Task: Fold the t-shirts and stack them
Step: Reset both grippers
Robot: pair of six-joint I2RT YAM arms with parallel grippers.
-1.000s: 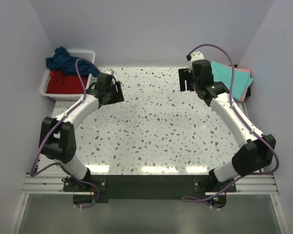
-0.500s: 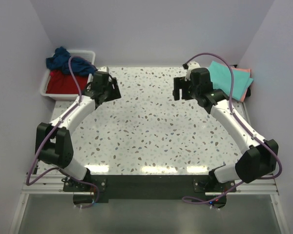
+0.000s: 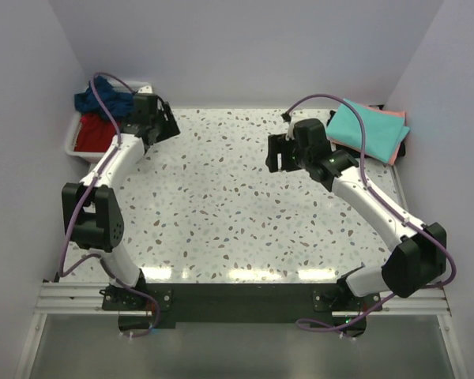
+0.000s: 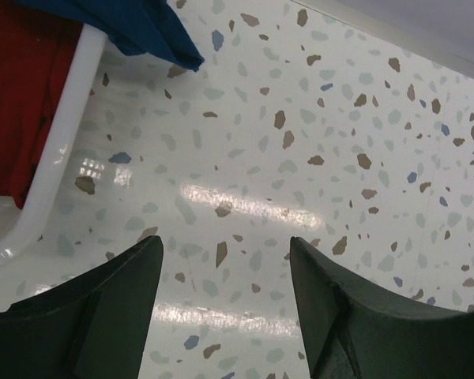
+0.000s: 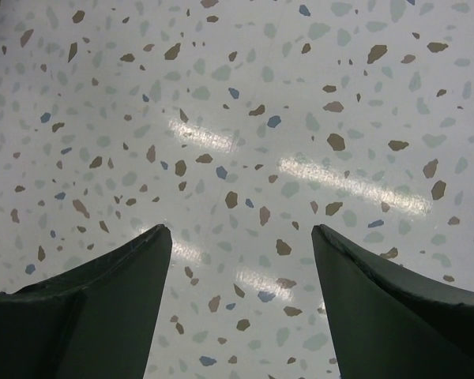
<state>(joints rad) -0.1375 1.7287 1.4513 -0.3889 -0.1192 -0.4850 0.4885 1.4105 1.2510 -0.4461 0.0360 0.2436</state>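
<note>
A folded turquoise-teal t-shirt (image 3: pixel 367 130) lies on a folded salmon-pink t-shirt (image 3: pixel 396 130) at the table's back right. A navy blue t-shirt (image 3: pixel 103 99) and a red t-shirt (image 3: pixel 95 132) sit in the white tub (image 3: pixel 73 147) at back left. In the left wrist view the navy shirt (image 4: pixel 134 24) hangs over the tub rim (image 4: pixel 59 158) beside the red shirt (image 4: pixel 24 87). My left gripper (image 3: pixel 162 126) is open and empty next to the tub; in its wrist view (image 4: pixel 225 245) it is over bare table. My right gripper (image 3: pixel 275 154) is open and empty left of the folded stack, also over bare table (image 5: pixel 241 233). A black shirt's edge shows under the salmon-pink t-shirt.
The terrazzo table (image 3: pixel 237 205) is enclosed by pale walls at the back and both sides. The tub stands against the left wall. The arm bases sit at the near edge.
My left gripper has moved back and left to the tub. My right gripper has moved left and forward, away from the folded stack.
</note>
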